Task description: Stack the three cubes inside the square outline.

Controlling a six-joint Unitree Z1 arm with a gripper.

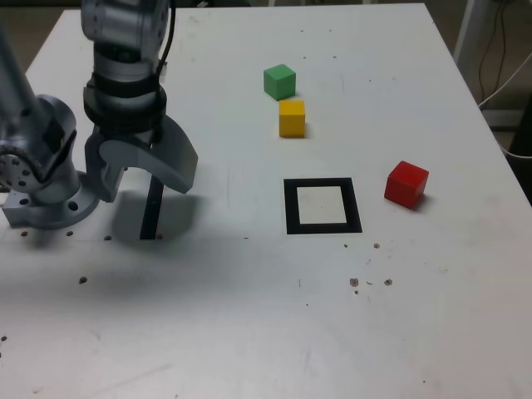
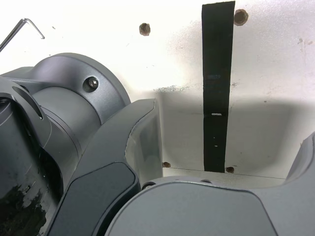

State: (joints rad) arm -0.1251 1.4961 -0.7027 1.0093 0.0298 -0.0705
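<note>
Plainly, the gripper (image 1: 145, 170) hangs spread and empty, pointing down over the left side of the worktop (image 1: 249, 332) in the exterior view, close to the arm's own base (image 1: 41, 199). The wrist view shows bare surface and a narrow black strip (image 2: 216, 88) between its jaws, nothing held. The arm is folded up tight above this spot, wrist roughly vertical.

To the right, near mid-worktop, lies the square outline (image 1: 322, 205), its white centre vacant. Farther back sit the yellow cube (image 1: 292, 117) and, just beyond it, the green cube (image 1: 280, 81), close together but seemingly not touching. The red cube (image 1: 406, 183) rests just right of the outline, turned a little askew.

The cubes look small, rigid and light, with matte faces that should not slip much. Each would best be pinched across two opposite flat sides, jaws squared to the faces. The red one likely needs the wrist turned to match. None is stacked yet.
</note>
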